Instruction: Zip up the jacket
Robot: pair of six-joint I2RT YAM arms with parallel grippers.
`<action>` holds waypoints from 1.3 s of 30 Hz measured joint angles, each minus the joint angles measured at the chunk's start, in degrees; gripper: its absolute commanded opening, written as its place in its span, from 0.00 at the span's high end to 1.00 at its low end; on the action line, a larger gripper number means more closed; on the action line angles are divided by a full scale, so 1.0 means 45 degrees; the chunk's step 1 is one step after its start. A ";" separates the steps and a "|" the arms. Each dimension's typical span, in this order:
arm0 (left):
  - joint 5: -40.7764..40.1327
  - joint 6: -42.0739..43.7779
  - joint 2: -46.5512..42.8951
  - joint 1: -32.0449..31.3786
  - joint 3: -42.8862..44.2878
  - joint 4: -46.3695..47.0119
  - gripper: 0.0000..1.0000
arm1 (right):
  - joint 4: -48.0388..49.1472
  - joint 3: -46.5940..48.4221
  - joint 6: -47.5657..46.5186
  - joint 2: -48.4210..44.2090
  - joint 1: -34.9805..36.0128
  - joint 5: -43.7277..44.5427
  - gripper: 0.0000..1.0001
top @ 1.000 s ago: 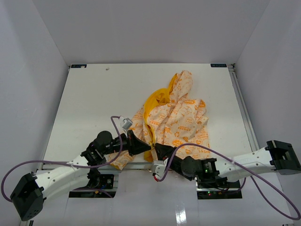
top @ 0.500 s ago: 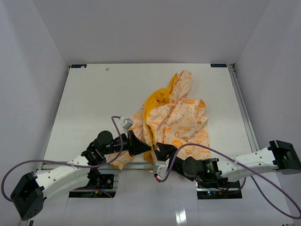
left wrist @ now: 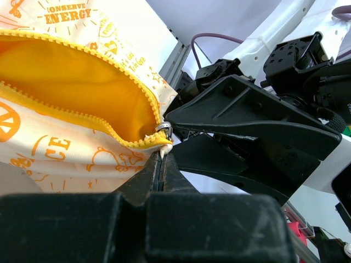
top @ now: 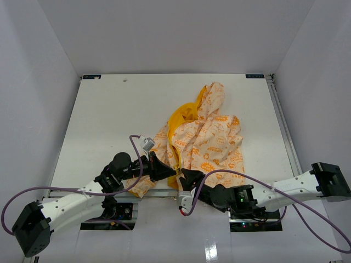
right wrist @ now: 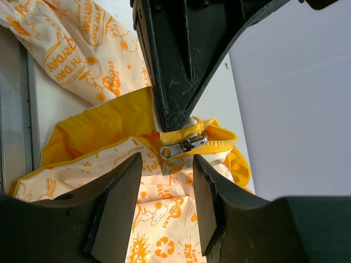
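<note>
We see white walls (top: pixel 164 33) enclosing a white table (top: pixel 109 109). The jacket (top: pixel 211 137) lies crumpled right of centre, its hem at the near edge. Our left gripper (left wrist: pixel 163 156) is clamped on the jacket's bottom zipper end. Our right gripper (right wrist: pixel 166 164) has its fingers apart, and the metal zipper slider (right wrist: pixel 184 145) lies just beyond their tips.

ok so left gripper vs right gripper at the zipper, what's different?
Left gripper is shut, pinching the jacket at its zipper end; right gripper is open, gripping nothing. Left gripper touches fabric beside the zipper slider; right gripper sits just short of it. Both meet at the near hem.
</note>
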 measured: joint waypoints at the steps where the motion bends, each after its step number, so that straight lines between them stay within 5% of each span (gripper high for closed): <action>1: 0.0000 -0.0003 0.0000 0.0000 0.0000 0.0000 1.00 | 0.0086 0.0000 -0.0073 0.0045 0.0000 0.0013 0.52; 39: -0.0092 -0.0037 -0.0141 0.0005 -0.0039 0.0175 1.00 | 0.1598 -0.0136 -0.1036 0.0306 0.0063 0.0393 0.76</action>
